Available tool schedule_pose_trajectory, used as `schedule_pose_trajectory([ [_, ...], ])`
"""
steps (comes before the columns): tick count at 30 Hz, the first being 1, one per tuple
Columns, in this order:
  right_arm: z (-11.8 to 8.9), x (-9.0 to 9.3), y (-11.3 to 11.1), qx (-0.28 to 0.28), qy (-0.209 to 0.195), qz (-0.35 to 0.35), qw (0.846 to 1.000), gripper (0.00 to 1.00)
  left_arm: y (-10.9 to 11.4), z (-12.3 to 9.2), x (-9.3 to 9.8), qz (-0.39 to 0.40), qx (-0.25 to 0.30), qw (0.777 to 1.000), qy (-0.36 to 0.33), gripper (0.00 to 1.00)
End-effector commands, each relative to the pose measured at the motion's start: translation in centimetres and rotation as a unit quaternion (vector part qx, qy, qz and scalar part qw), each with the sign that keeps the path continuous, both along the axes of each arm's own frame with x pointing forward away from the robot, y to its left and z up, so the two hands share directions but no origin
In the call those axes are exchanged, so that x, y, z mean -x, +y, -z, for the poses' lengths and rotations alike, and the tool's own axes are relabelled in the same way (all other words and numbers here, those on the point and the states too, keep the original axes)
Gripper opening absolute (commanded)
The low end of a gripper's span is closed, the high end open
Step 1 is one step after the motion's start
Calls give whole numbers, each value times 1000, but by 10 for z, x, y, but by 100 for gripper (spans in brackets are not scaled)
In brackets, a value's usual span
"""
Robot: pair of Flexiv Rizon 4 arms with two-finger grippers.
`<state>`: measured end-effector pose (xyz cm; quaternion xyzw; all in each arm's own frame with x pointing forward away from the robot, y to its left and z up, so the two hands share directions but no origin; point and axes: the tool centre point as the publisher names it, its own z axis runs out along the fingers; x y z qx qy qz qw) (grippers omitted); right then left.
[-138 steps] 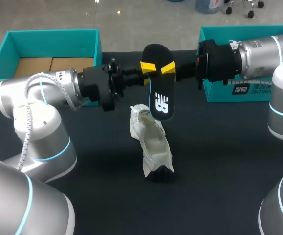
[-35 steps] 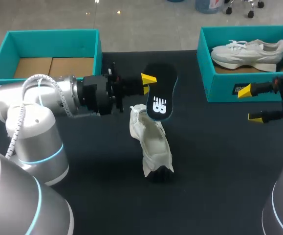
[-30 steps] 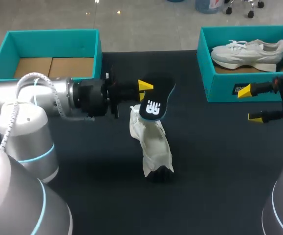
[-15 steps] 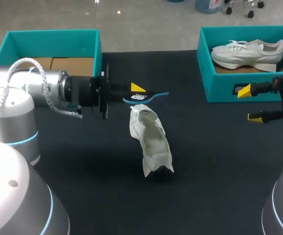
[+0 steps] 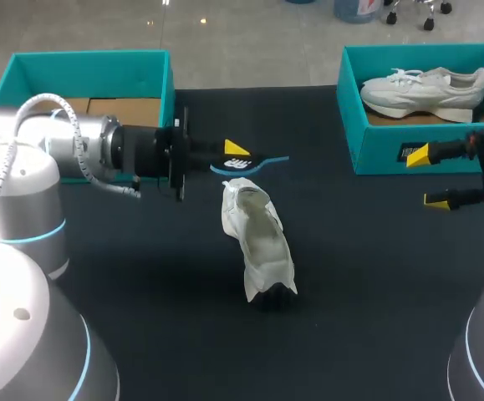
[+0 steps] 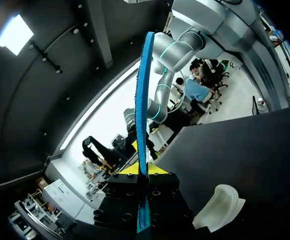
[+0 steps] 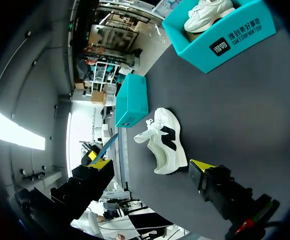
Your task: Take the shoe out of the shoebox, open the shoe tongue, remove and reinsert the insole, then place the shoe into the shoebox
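The dark matte surface (image 5: 375, 276) carries two rectangular teal cardboard shoeboxes. The left-hand shoebox (image 5: 91, 63) shows only a bare brown card floor. The right-hand shoebox (image 5: 354, 125) holds a second white shoe (image 5: 425, 88).

The white low-cut sports shoe (image 5: 258, 238) of the task lies out of its box near the middle of the surface, well apart from both boxes. Its upper appears soft and pliable, with a dark patch at the near end. The right wrist view shows a black side emblem and loose laces.

The thin black foam insole (image 5: 246, 164) is out of the shoe. It is held nearly level above the surface, just beyond the shoe's far end, with no contact evident. A printed black face and a blue underside (image 6: 143, 100) are shown. Its long, flat, flexible outline is seen edge-on in the left wrist view.

The left tool (image 6: 143, 170) is clenched on one end of the insole. The right tool (image 5: 428, 177) is released and empty beside the right-hand shoebox.

The step in hand is judged to be reinsertion, removal being done. A tilt of the insole's free end down into the shoe's opening is called for. A steadying grip from the right tool is probably also needed, since the soft upper is likely to shift.
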<state>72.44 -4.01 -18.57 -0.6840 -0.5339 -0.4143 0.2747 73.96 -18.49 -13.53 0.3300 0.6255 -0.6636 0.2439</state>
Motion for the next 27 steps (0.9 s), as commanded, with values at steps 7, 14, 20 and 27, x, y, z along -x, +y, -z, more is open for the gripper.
schedule_pose_trajectory([
  [7,0,1,0,2,1,1,1000,100,10,21,27,0,2,1000,-2,0],
  [14,0,1,0,2,1,1,1000,100,16,41,47,1,-17,999,28,0],
  [20,0,1,0,2,1,1,1000,100,20,53,66,3,-29,998,56,0],
  [27,0,1,0,2,1,1,1000,100,21,72,89,0,-54,996,76,0],
])
